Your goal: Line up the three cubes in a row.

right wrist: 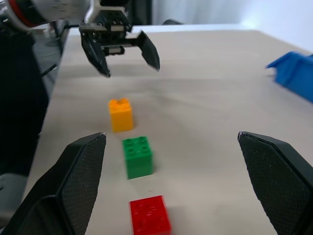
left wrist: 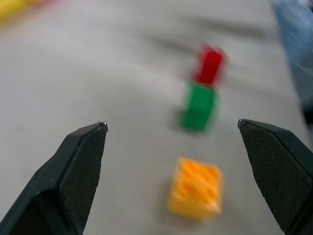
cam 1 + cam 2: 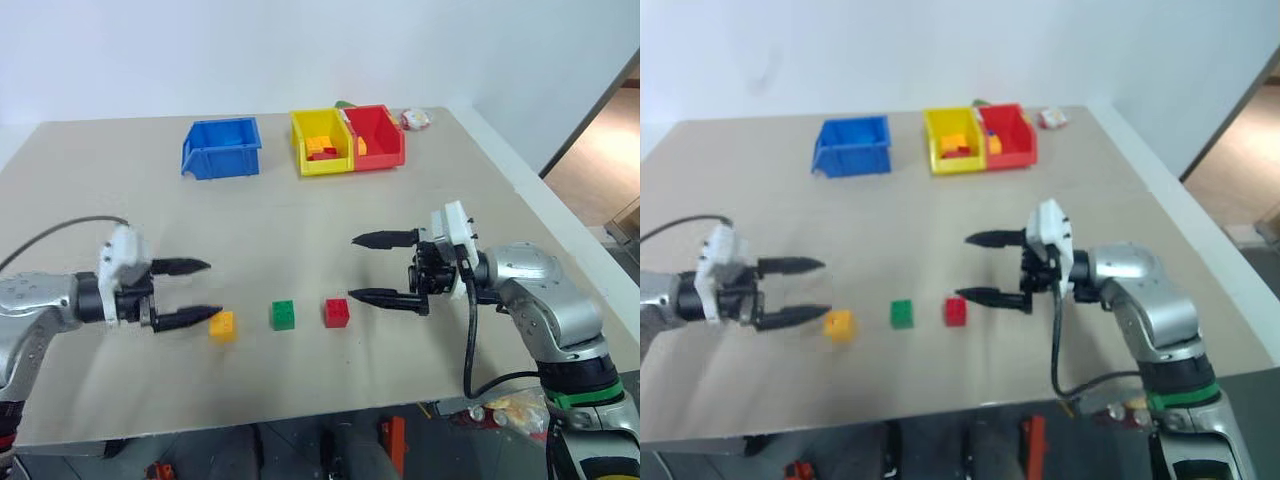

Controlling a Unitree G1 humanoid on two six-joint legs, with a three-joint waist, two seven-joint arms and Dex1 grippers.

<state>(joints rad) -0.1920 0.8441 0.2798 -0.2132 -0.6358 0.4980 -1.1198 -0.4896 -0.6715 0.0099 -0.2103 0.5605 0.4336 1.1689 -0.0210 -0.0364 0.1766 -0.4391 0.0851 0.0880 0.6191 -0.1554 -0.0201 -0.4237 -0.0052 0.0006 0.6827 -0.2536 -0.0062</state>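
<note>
Three small studded cubes lie in a row on the table: yellow-orange [image 3: 222,325], green [image 3: 283,315] and red [image 3: 337,312], left to right. My left gripper [image 3: 197,291] hangs open just left of the yellow-orange cube, above the table, holding nothing. My right gripper [image 3: 372,268] is open too, just right of the red cube and raised above it. From the right wrist the row reads red [image 1: 149,215], green [image 1: 137,156], yellow-orange [image 1: 121,114], with the left gripper [image 1: 130,62] beyond. The left wrist view has the yellow-orange cube [image 2: 195,188] lying between its fingertips [image 2: 93,142].
Three bins stand at the far side of the table [image 3: 120,200]: blue [image 3: 221,148], yellow [image 3: 320,141] with loose bricks inside, and red [image 3: 376,137]. A small white and pink object [image 3: 415,119] lies right of them. The table's right edge runs close beside my right arm.
</note>
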